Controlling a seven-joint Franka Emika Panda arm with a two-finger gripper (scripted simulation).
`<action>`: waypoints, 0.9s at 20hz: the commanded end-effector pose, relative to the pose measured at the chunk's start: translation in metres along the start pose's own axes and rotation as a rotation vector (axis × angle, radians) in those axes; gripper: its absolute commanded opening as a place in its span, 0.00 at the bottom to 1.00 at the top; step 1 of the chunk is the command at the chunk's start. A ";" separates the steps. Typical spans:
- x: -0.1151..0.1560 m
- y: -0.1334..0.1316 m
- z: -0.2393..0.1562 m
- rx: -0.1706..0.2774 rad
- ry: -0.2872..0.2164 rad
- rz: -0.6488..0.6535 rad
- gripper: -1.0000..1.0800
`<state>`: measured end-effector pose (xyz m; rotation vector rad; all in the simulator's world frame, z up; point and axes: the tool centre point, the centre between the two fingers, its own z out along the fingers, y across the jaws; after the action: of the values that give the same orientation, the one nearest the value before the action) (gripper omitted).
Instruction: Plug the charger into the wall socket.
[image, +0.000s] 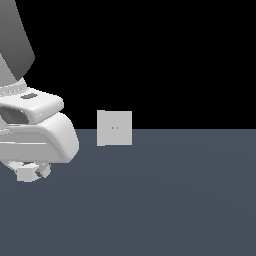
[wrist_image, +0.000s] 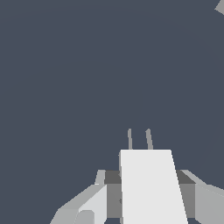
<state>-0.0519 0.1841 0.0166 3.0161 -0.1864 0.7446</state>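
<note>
Holding the charger (wrist_image: 151, 186) between its fingers (wrist_image: 189, 199), the gripper (wrist_image: 148, 197) is closed on the pale block — in the wrist view the block fills the gap between the two dark pads, and two thin grey prongs stick out of its far end over the dark grey floor (wrist_image: 65, 78). A small pale corner shows at the edge of that view; I cannot tell what it is.

In the exterior view the arm (image: 35, 135) is at the exterior view's left, low above the floor, and the gripper (image: 32, 171) hangs under it; the charger itself shows there as a small pale block between the fingers. The wall socket (image: 114, 128) stands upright on the floor — a flat square plate with two tiny dots at its centre, to the exterior view's right of the arm and apart from it.
</note>
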 end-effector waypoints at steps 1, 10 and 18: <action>0.004 0.007 -0.002 0.006 0.001 -0.011 0.00; 0.023 0.044 -0.014 0.042 0.005 -0.079 0.00; 0.046 0.080 -0.025 0.075 0.008 -0.145 0.00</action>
<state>-0.0345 0.1078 0.0561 3.0524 0.0392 0.7642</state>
